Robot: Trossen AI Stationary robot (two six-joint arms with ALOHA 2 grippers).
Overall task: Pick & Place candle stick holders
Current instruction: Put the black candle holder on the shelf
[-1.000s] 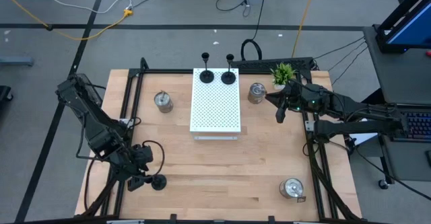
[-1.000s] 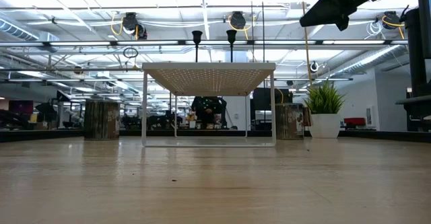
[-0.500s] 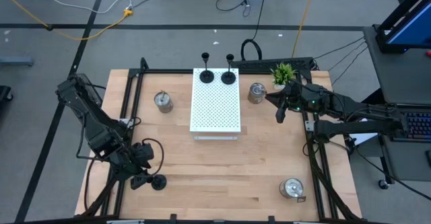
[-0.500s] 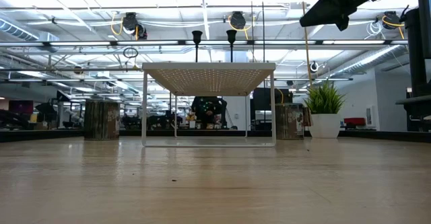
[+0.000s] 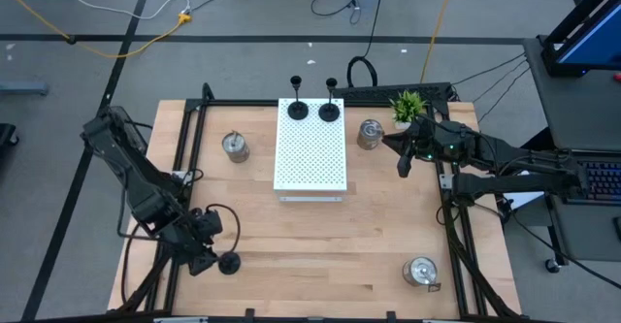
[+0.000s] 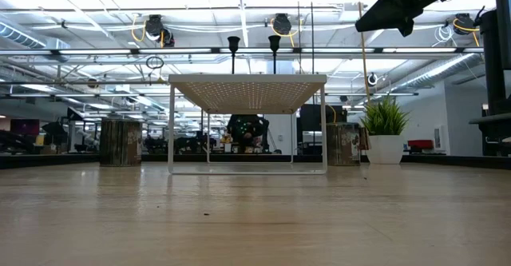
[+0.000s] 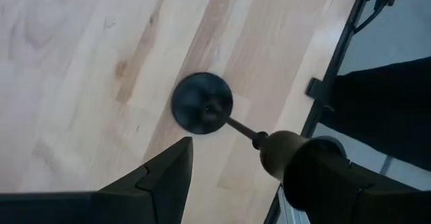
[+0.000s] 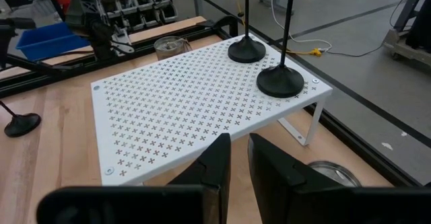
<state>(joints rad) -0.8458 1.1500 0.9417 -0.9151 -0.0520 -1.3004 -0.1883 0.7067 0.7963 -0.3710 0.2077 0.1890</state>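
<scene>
Near edge first. Left gripper (image 5: 206, 256) well above the table (image 5: 320, 255) at about 8 o'clock, fingers spread partway around the top of a black candle holder (image 5: 228, 262); its stem slants from the round base on the wood up toward the gripper. Left wrist view: one finger (image 7: 330, 177) touches the holder's cup, the other stands clear of the base, so a firm grip cannot be confirmed.

One silver-glass holder (image 5: 420, 271) at 5 o'clock.

White perforated board (image 5: 310, 145) at 12 o'clock; two black holders (image 5: 299, 110) (image 5: 330, 111) upright on its far end.

Silver-glass holder (image 5: 234, 146) at 10 o'clock; another (image 5: 370, 133) at 1 o'clock beside the potted plant (image 5: 408, 105).

Right gripper (image 5: 402, 158) raised at 2 o'clock, fingers nearly together, holding nothing.
</scene>
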